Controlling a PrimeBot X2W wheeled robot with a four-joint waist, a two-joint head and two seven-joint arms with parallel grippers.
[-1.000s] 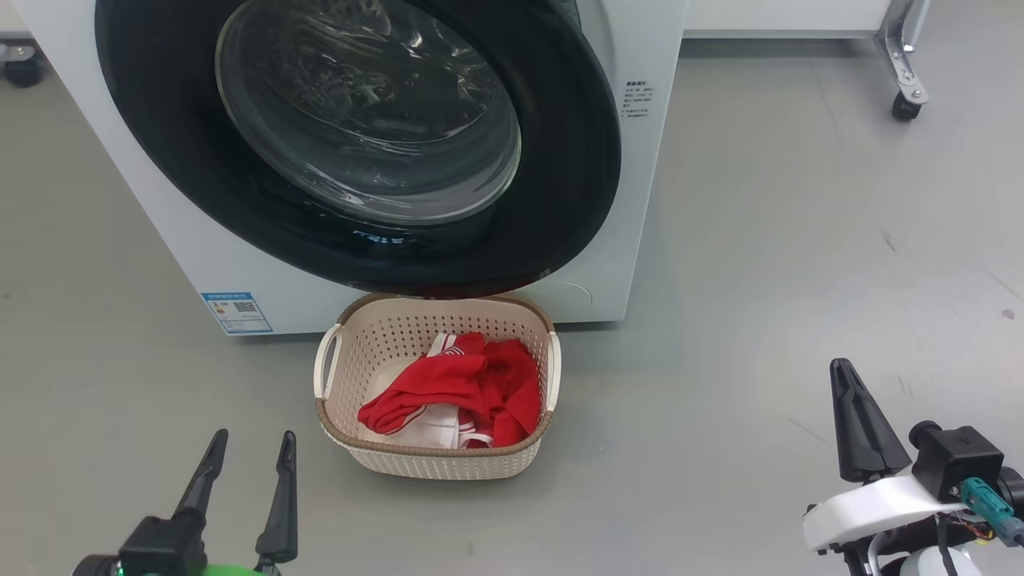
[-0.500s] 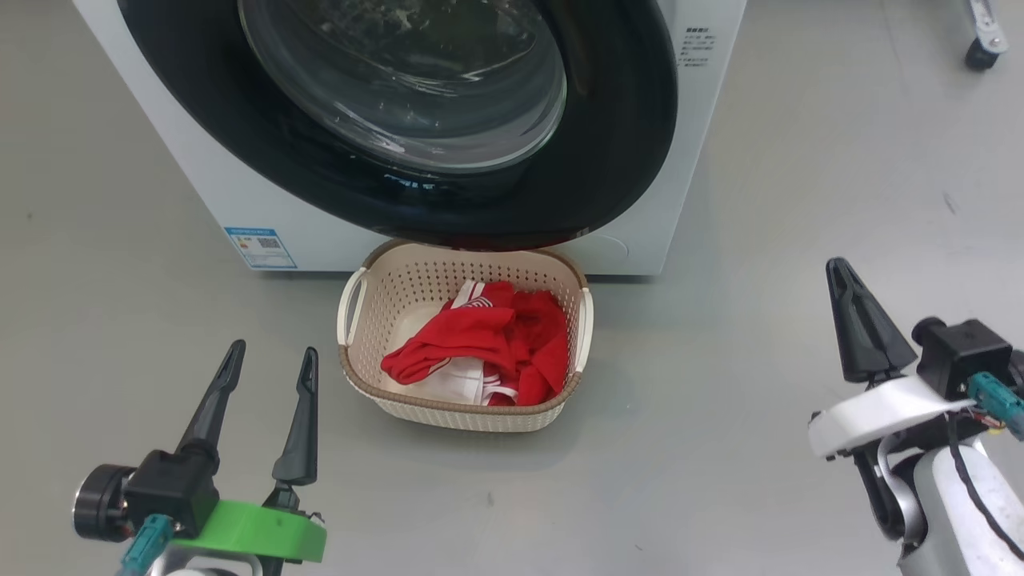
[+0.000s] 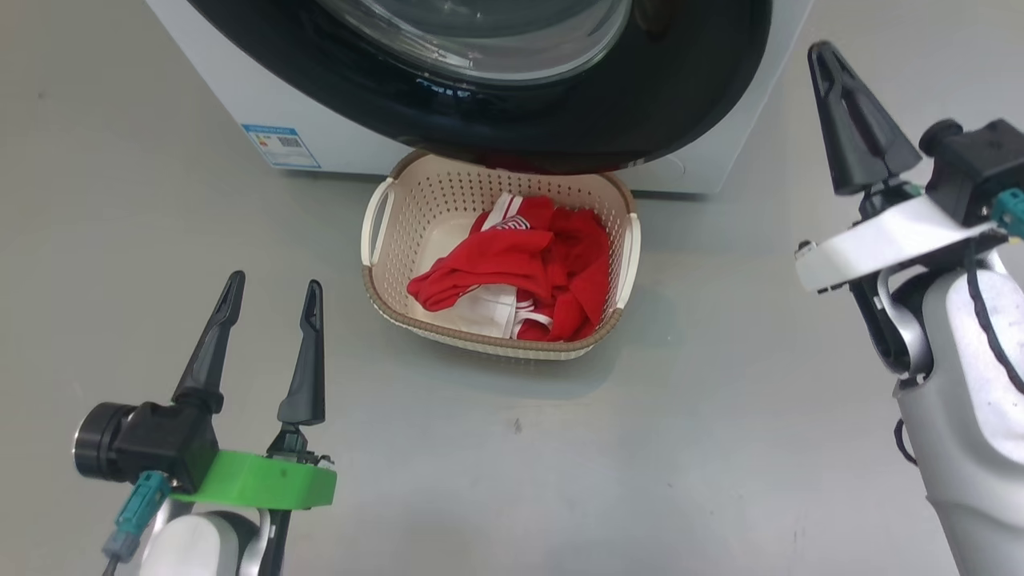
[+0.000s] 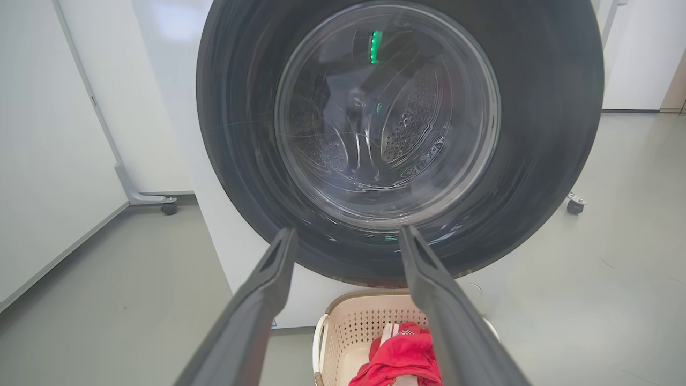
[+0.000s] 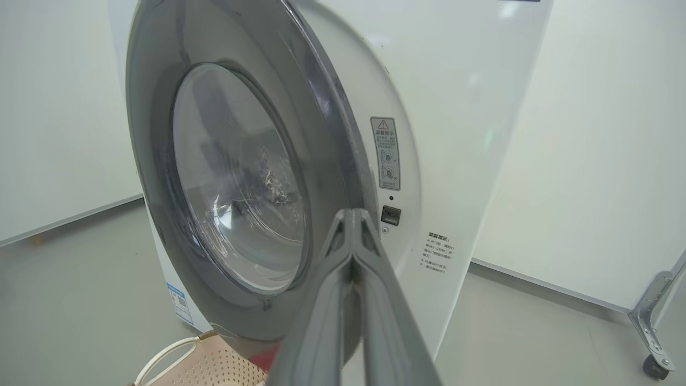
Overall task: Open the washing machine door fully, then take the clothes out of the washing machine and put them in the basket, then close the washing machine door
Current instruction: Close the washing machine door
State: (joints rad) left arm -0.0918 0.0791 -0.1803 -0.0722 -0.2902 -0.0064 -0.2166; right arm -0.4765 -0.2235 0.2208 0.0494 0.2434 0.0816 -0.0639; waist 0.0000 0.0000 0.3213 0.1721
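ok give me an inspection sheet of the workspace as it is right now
surface: grey floor, one small dark speck
washing machine door: ajar, free edge off the washing machine, latch slot exposed
clothes: red garment lying in the basket
basket: on the floor, back rim under the door
clutter: nothing seen
left tool: open, holding nothing
right tool: shut, holding nothing
cables: black cable along the right forearm
surroundings: white panels, castered metal frame
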